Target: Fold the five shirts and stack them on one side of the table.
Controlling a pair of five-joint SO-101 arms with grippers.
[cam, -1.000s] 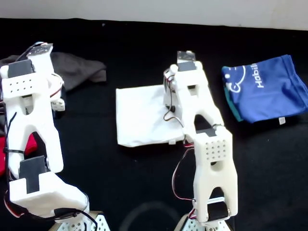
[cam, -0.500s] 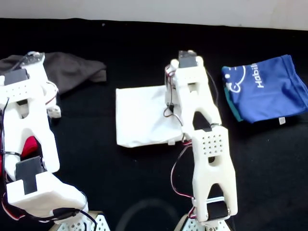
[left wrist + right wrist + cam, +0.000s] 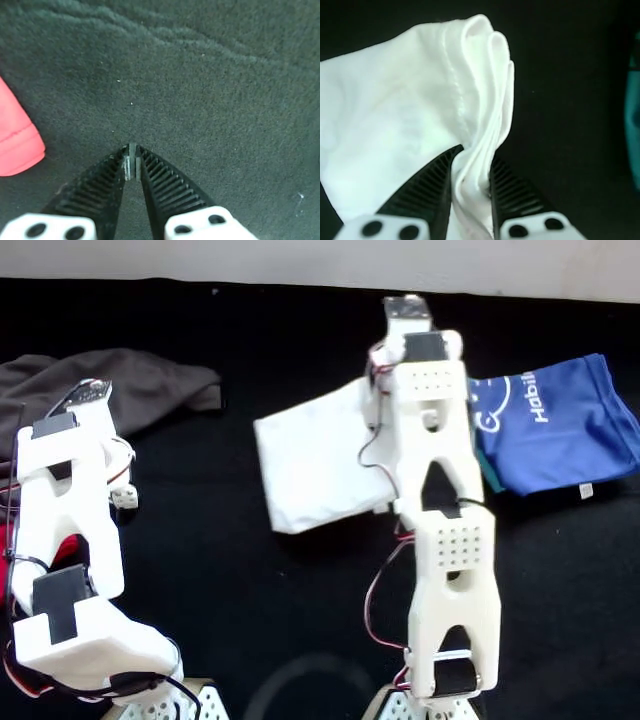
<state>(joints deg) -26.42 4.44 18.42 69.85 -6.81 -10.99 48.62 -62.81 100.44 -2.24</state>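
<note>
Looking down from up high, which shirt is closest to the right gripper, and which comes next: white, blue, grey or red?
1. white shirt: held in the right gripper, mid-table.
2. blue shirt: just beside it, on the right side.
3. grey shirt: across the table, at the far left.
4. red shirt: at the left edge, under the other arm.

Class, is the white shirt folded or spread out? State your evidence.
Folded. The white shirt is a compact rectangle; stacked layers bunch in the right gripper, jaws shut on them.
</note>
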